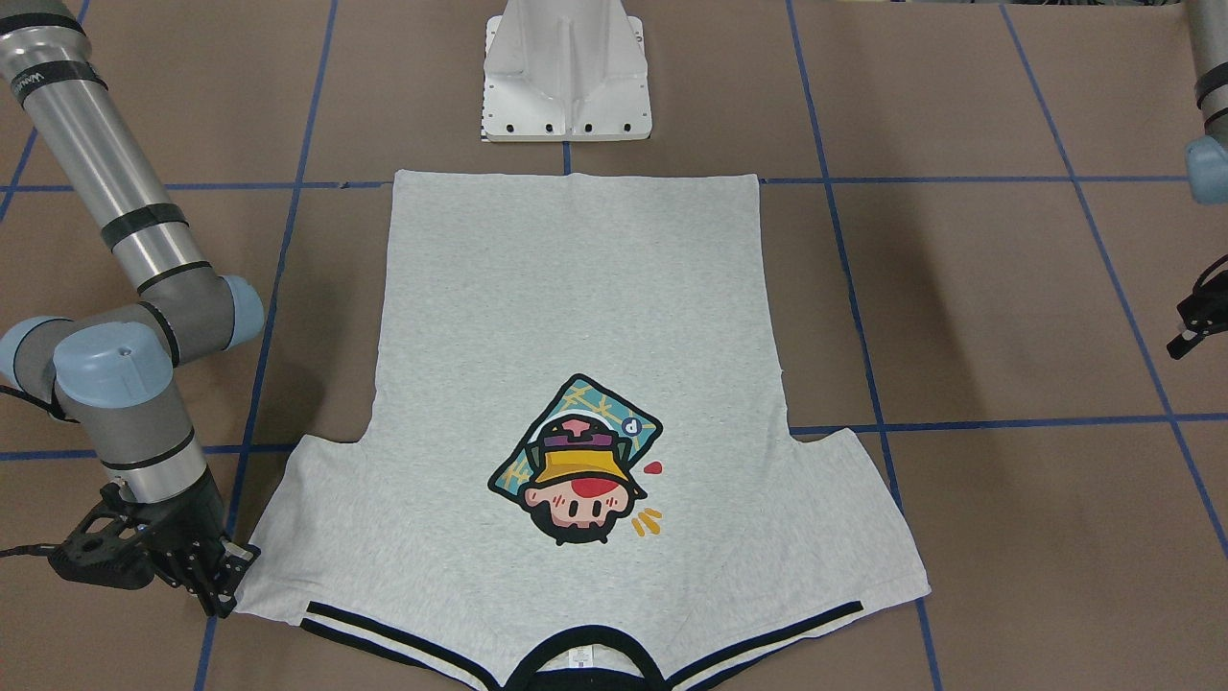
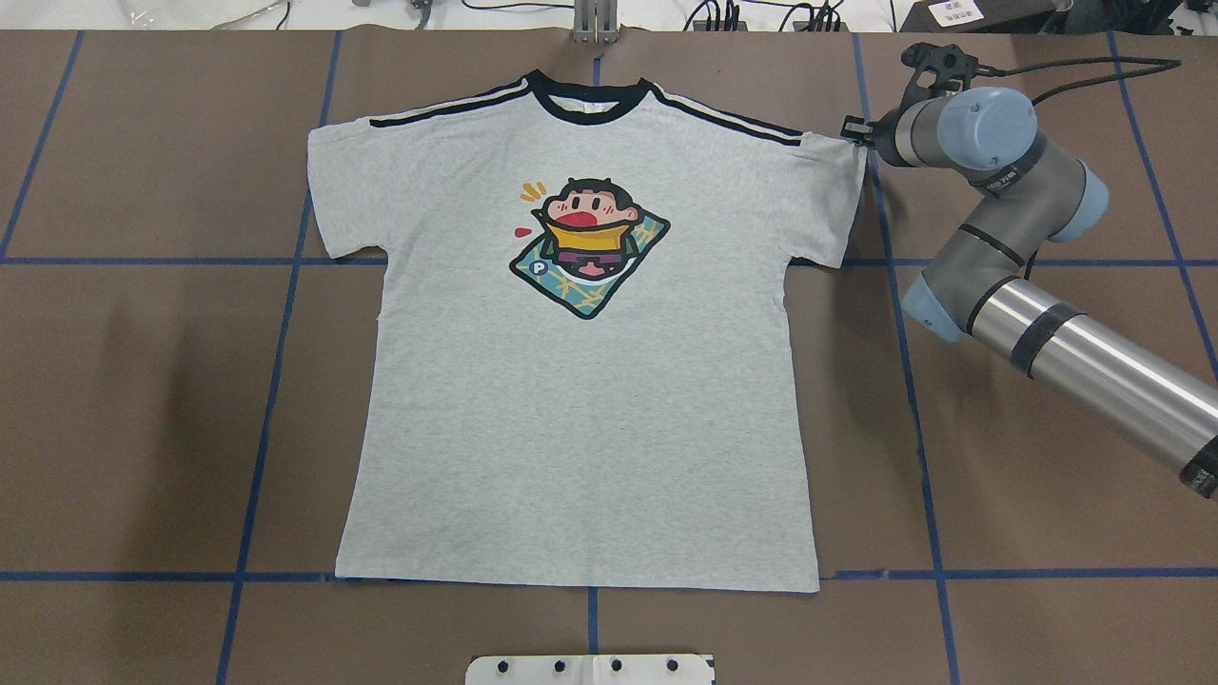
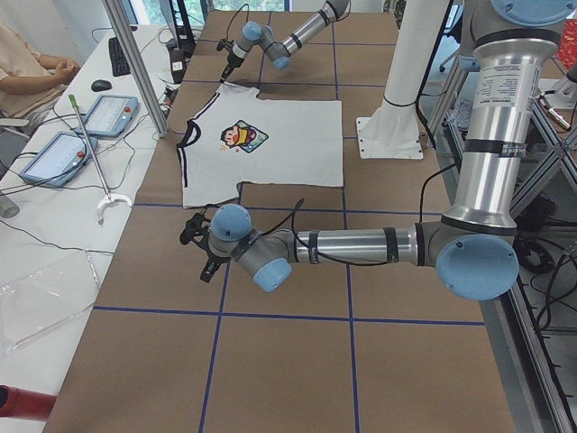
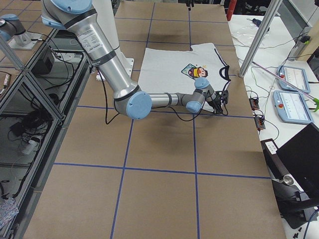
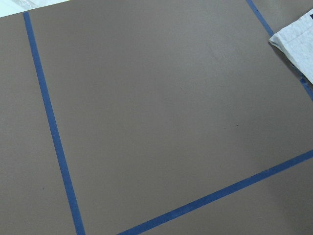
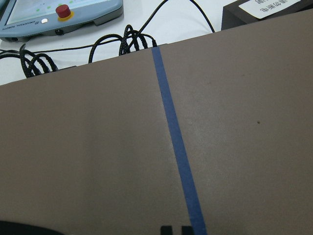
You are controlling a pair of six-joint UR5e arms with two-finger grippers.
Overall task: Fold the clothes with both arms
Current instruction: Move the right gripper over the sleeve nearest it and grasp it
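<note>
Neatly, grey T-shirt (image 2: 580,428) lies flat, print up; left pincer (image 1: 1182,341), right pincer (image 2: 854,129): cannot tell.

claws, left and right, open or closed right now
Left claw: cannot tell, apart from the T-shirt.
Right claw: cannot tell, at the T-shirt's sleeve corner.

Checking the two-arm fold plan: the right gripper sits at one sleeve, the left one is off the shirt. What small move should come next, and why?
Probably bring the left gripper in to the free sleeve. The right gripper is at the outer corner of the other sleeve of the flat T-shirt, while the left hangs well clear of the cloth, so a two-arm lift seems to lack its second hold.
</note>
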